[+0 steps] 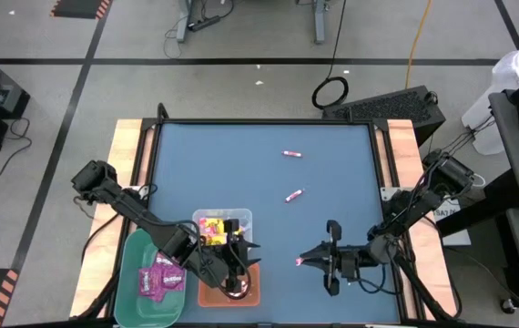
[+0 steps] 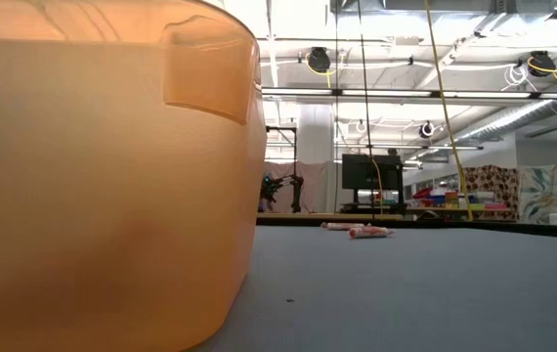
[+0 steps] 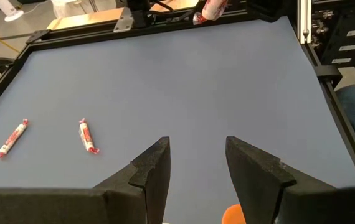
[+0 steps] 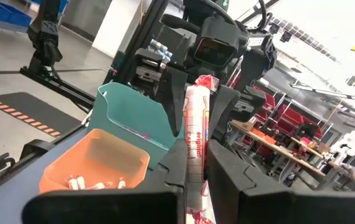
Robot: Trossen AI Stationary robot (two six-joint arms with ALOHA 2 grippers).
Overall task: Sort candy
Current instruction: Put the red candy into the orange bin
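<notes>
Right gripper [image 1: 301, 261] — low right of centre in the high view, pointing left — pinches a stick [image 4: 196, 134]; left gripper [image 1: 241, 273] hovers over the orange bin [image 1: 207, 293], fingers parted, empty.

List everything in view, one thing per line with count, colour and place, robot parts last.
loose stick candies: two, pink and white, on the blue mat toward its far half
held stick candy: one, pink and white, between the right gripper's jaws
green bin: one, near left, holds magenta packets
clear bin: one, behind the orange bin, holds yellow packets
orange bin: one, near edge, a few sticks inside
left gripper: jaws open, empty, above the orange bin
right gripper: jaws shut on the held stick candy, near right
</notes>
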